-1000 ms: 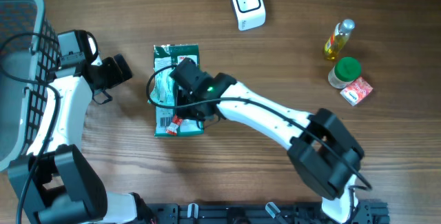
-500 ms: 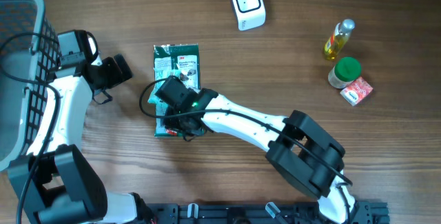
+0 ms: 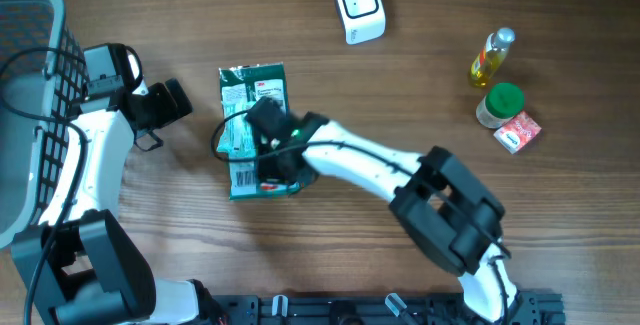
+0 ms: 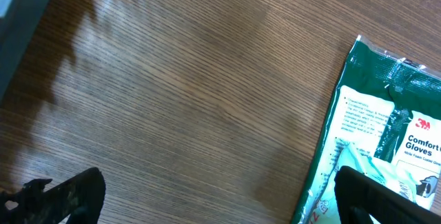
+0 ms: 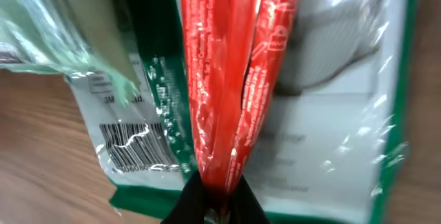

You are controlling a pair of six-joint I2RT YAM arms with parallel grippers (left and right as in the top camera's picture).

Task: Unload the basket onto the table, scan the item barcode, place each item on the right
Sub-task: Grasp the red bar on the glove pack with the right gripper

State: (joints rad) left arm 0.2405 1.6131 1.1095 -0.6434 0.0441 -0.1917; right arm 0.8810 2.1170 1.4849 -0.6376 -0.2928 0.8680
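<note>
The item is a green and white glove package (image 3: 251,89) lying flat on the wooden table, left of centre. Its barcode (image 5: 131,145) faces up near the lower left corner. My right gripper (image 3: 273,174) sits over the package's lower half and is shut, pinching a separate red stick-shaped packet that lies on the package; in the right wrist view the gripper (image 5: 216,204) squeezes that packet from both sides. My left gripper (image 3: 176,102) hangs wide open just left of the package. In the left wrist view the left gripper (image 4: 220,203) holds nothing, and the package (image 4: 386,134) lies under its right finger.
A white barcode scanner (image 3: 359,7) stands at the back centre. At the far right are a small oil bottle (image 3: 492,57), a green-lidded jar (image 3: 500,103) and a red box (image 3: 517,132). A grey wire basket (image 3: 25,115) fills the left edge.
My right gripper has closed on the red packet, after moving down over the package. The package has shifted slightly. The left arm has not moved.
</note>
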